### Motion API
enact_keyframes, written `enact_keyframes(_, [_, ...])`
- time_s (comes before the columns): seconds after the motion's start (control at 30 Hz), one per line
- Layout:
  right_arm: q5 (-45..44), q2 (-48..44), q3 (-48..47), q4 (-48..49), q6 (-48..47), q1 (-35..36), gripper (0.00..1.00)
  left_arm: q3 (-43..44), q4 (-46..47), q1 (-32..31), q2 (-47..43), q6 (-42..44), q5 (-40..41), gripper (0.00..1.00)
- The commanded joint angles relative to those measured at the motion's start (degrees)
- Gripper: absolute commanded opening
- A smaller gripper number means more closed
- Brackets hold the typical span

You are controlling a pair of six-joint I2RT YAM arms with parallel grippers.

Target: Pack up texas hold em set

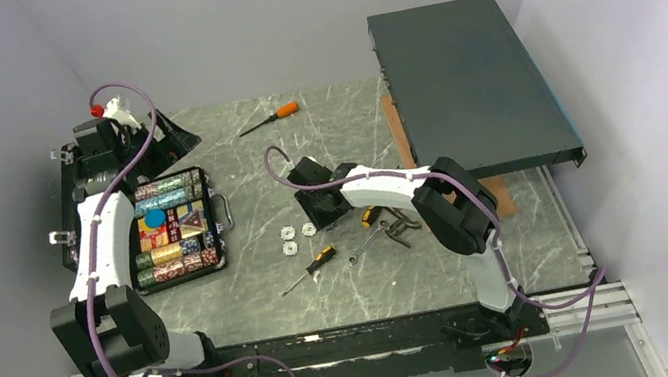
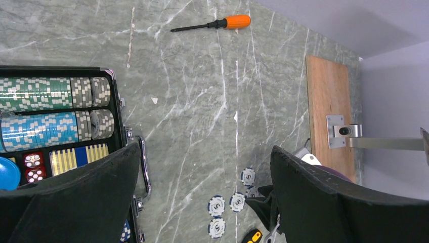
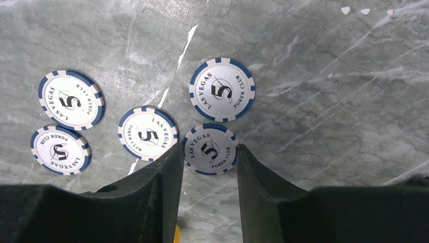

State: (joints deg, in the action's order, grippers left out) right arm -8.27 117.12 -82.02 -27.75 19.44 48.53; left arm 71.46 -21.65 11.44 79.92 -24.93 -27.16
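The small black case (image 1: 218, 229) lies open at the left, with rows of multicoloured chips (image 1: 158, 191) and a blue disc (image 1: 154, 218) inside; it also shows in the left wrist view (image 2: 114, 76). Its lid (image 1: 172, 138) stands at its left side. Several white-and-blue "5" chips (image 1: 289, 240) lie loose on the table. My right gripper (image 3: 206, 152) is down on the table, its fingers touching both edges of one flat chip (image 3: 210, 149); others (image 3: 221, 88) lie beside it. My left gripper (image 2: 205, 149) is wide open and empty, high over the case's back edge.
An orange-handled screwdriver (image 1: 283, 113) lies at the back. A yellow-and-black screwdriver (image 1: 316, 262) and small metal tools (image 1: 387, 231) lie by the right gripper. The large dark rack box (image 1: 466, 87) rests on a wooden board (image 1: 503, 194) at the right.
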Motion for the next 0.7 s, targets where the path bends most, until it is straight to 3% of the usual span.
enact_keyframes(0.0, [0.85, 0.88, 0.62, 0.76, -0.28, -0.26, 0.32, 1.08, 2.8, 0.31, -0.16, -0.3, -1.31, 1.0])
enact_keyframes(0.17, [0.82, -1.46, 0.63, 1.0, -0.29, -0.24, 0.28, 1.06, 2.84, 0.31, -0.2, -0.38, -1.4, 0.99])
enact_keyframes(0.67, [0.13, -4.94, -1.73, -0.92, 0.03, 0.58, 0.28, 0.79, 3.19, 0.32, -0.29, -0.65, -1.79, 0.99])
